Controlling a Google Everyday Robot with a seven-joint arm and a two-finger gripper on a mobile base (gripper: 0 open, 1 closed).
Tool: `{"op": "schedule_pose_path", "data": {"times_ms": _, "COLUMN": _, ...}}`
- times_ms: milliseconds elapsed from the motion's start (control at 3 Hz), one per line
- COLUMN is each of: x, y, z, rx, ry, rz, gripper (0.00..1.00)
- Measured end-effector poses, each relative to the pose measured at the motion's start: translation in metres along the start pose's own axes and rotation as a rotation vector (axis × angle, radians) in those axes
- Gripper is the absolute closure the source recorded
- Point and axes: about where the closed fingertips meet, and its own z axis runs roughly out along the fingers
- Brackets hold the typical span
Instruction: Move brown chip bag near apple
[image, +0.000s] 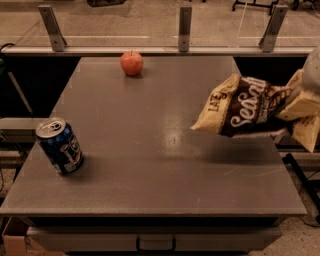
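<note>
Gripper (300, 101) at right edge grasps brown chip bag (245, 106), held above table (150, 170). Apple (131, 63) far, well apart. Blue can (60, 146) near left.

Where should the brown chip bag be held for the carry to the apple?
By its crimped right end, from the right: the pincer at the table's right edge grips there, and the brown chip bag juts leftward, lifted clear of it.
</note>
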Motion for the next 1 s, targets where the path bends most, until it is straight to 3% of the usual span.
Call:
{"op": "schedule_pose_path", "data": {"times_ms": 333, "x": -0.0074, "y": -0.0147, "z": -0.0246, "rx": 0.052, "ry": -0.021, "rz": 0.005, "gripper": 1.00}}
{"op": "schedule_pose_path", "data": {"times_ms": 1000, "x": -0.0144, "y": -0.0183, "z": -0.0222, "rx": 0.066, "ry": -0.034, "rz": 0.007, "gripper": 1.00}}
